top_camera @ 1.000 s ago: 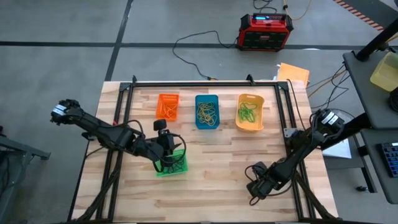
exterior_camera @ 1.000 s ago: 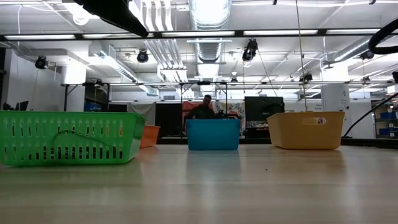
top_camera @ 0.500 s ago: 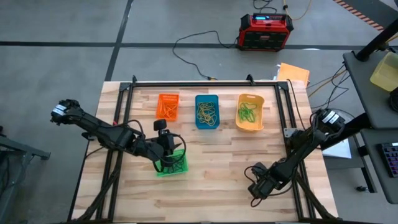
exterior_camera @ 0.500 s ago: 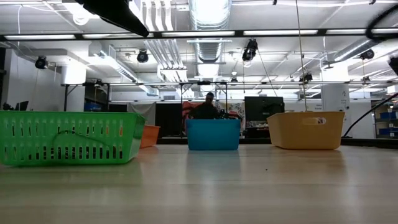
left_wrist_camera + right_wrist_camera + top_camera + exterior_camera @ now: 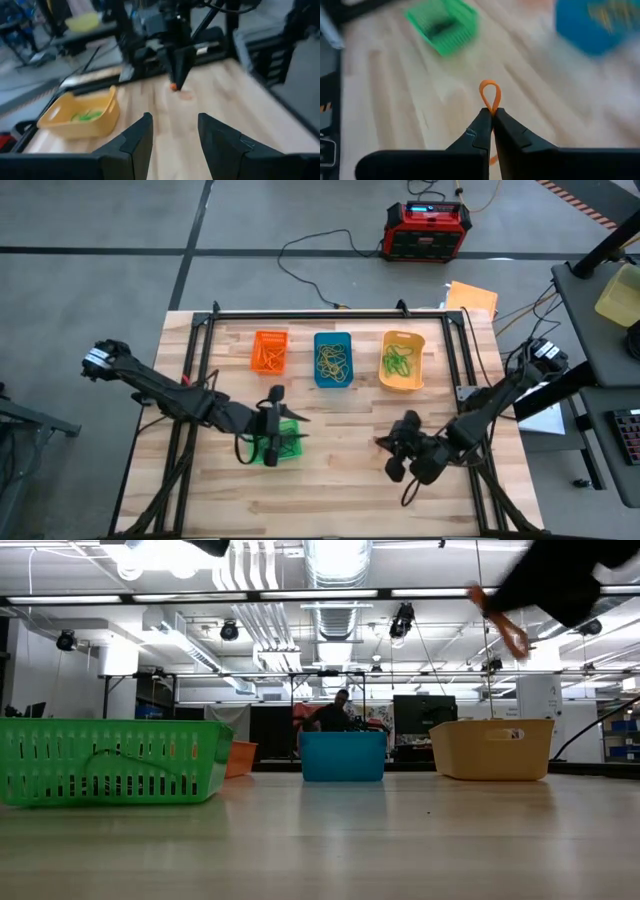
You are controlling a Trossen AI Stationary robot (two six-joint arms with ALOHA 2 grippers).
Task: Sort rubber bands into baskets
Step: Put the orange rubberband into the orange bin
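We are finding the right gripper [image 5: 491,116] hanging above the bare table [image 5: 340,480], pinching an orange rubber band [image 5: 490,95] by a sliver that risks slipping, while the left gripper [image 5: 172,132] is gaping empty over the green basket [image 5: 283,442].

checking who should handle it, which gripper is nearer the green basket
Left. The left gripper hovers right over the green basket. The right gripper, pinching an orange rubber band, is well off to its right.
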